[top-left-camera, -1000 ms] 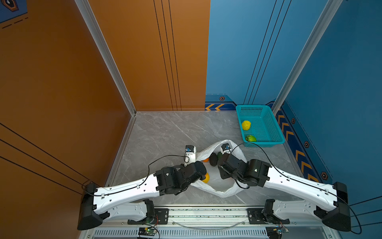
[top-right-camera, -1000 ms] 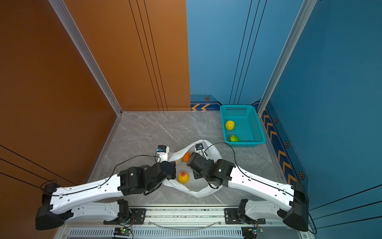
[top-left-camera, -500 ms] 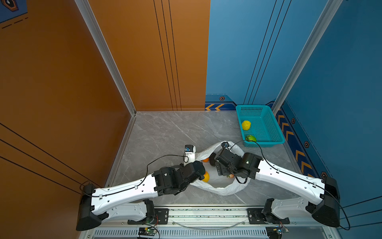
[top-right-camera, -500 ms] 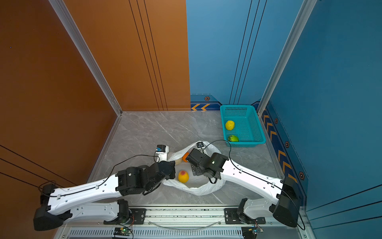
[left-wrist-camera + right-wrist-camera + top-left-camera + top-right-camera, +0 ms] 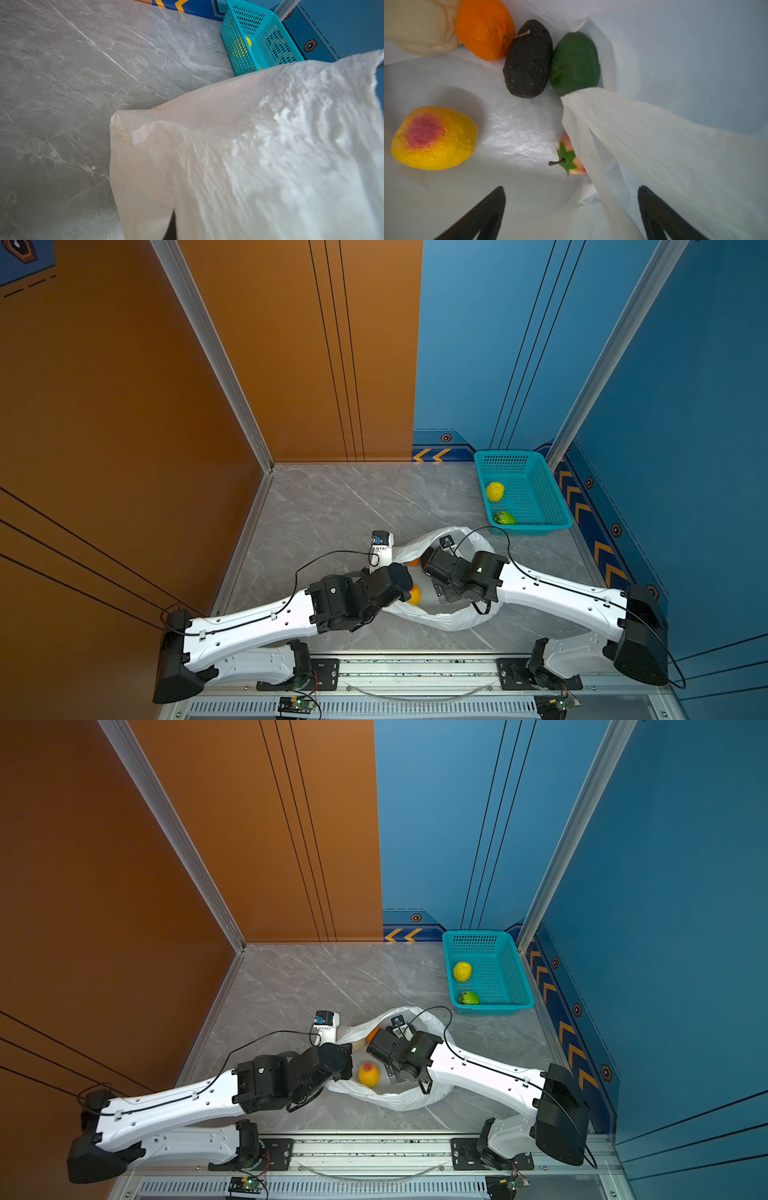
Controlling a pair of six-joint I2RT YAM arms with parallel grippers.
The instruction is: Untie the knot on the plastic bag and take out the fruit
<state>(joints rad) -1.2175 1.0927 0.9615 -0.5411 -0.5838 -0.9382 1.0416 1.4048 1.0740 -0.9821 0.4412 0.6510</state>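
We see our right tool (image 5: 571, 189) spread open inside the plastic bag (image 5: 451, 619), lower centre on the bench (image 5: 332, 506), above the fruit (image 5: 433, 138); our left tool (image 5: 405, 574) is clamped on the bag's rim.

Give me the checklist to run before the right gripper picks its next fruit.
1. Mouth of the plastic bag open: ok.
2. Hold of the left gripper on the bag's rim: ok, shut.
3. Jaws of the right gripper open inside the bag: ok.
4. Path to the yellow-red fruit uncovered: ok.
5. Loose bag flap clear of the pink fruit: not ok, partly covers it.
6. Room in the teal basket: ok.
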